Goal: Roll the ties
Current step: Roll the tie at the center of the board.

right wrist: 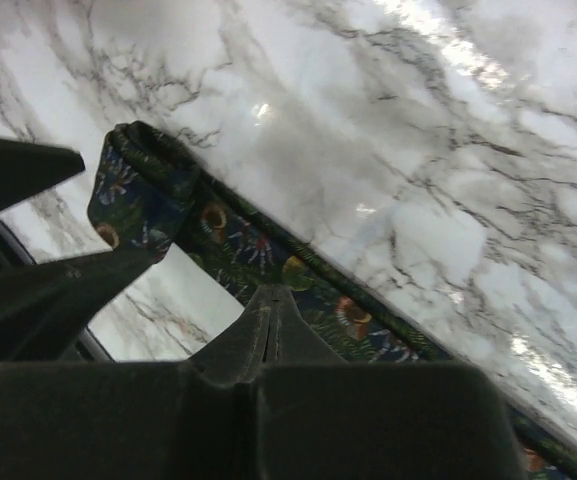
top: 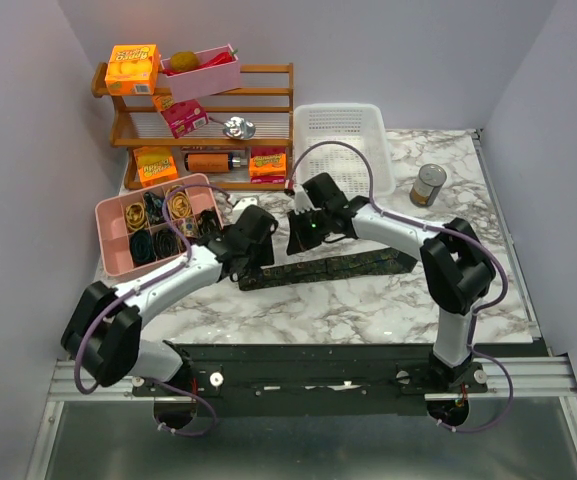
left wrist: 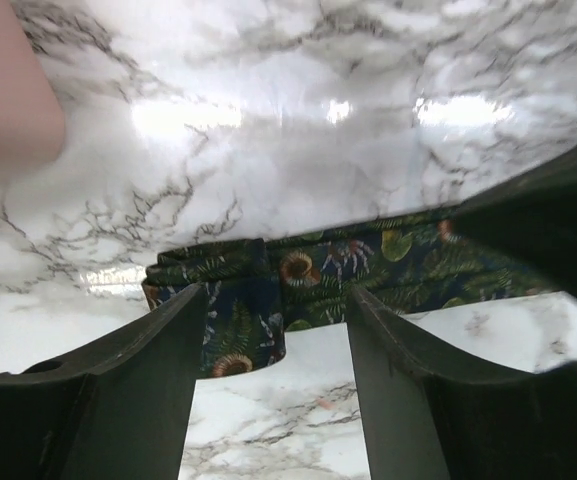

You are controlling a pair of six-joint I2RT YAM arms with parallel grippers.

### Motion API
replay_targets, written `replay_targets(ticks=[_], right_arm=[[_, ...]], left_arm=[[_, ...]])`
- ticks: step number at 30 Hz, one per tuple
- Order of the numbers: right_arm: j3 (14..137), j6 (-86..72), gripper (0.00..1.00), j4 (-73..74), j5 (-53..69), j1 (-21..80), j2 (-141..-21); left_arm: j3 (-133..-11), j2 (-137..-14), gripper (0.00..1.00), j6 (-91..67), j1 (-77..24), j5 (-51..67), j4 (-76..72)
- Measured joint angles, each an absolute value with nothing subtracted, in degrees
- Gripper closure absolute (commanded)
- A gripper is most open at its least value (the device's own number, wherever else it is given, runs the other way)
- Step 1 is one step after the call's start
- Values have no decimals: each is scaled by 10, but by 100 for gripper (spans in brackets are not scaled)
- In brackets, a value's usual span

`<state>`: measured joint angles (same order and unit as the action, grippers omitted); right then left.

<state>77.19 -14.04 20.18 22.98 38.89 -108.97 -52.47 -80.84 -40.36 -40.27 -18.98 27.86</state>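
One tie (top: 353, 264), dark fabric with a fern and orange-gold print, lies flat across the middle of the marble table. Its left end is folded over on itself (left wrist: 230, 312). My left gripper (top: 255, 268) is at that folded end, open, its fingers (left wrist: 173, 350) above the fabric (left wrist: 313, 272) without pinching it. My right gripper (top: 304, 238) is shut, its joined tip (right wrist: 272, 292) low over the tie's strip (right wrist: 228, 240) a little right of the fold; I cannot tell whether it touches the tie. In the right wrist view the folded end (right wrist: 133, 190) shows beside the left gripper's dark fingers (right wrist: 63, 290).
A pink compartment tray (top: 111, 255) with rolled items stands at the left, its wall close to the left gripper (left wrist: 8, 100). Behind are a wooden shelf (top: 268, 110) with boxes, a white basket (top: 340, 135) and a can (top: 429, 185).
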Motion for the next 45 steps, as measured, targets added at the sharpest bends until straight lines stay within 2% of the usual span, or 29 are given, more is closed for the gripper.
replay_targets(ticks=[4,14,21,32,45], right_arm=[[776,-139,99,202,238,412,-1090],[848,-134,99,201,269,473,-1124],[892,-133,99,208,277,494,-1188],[896,-128,99,228,254,494,-1215],[897,-124,99,229,241,493,-1228]], left_arm=[[-476,-747,22,-402,-349,-146,241],[-334,-632,23,-407,-219,-17,185],[-273,-600,24,-419,-154,72,132],[-220,-618,25,-436,-138,147,42],[-185,-664,36,-447,-136,180,-71]])
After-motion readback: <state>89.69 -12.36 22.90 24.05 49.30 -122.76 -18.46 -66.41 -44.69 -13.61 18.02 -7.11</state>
